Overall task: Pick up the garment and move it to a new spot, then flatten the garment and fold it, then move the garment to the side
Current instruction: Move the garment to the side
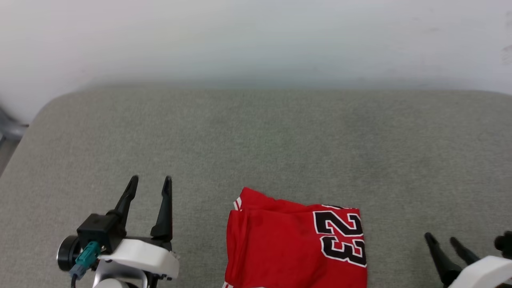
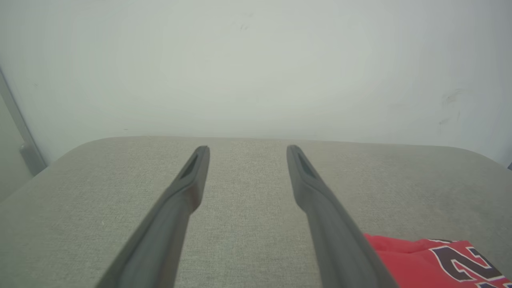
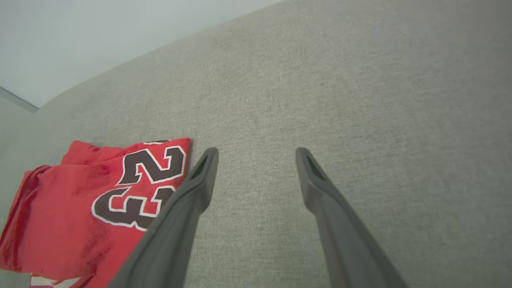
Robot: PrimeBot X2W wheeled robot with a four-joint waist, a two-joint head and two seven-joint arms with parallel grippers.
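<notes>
1. The left gripper sits at the lower left of the head view, with its fingers spread apart and holding nothing.
2. The right gripper sits at the lower right, fingers apart too, holding nothing.
3. The red shirt lies folded between them at the bottom middle, on the gray pad.
4. A white wall stands behind the pad.
</notes>
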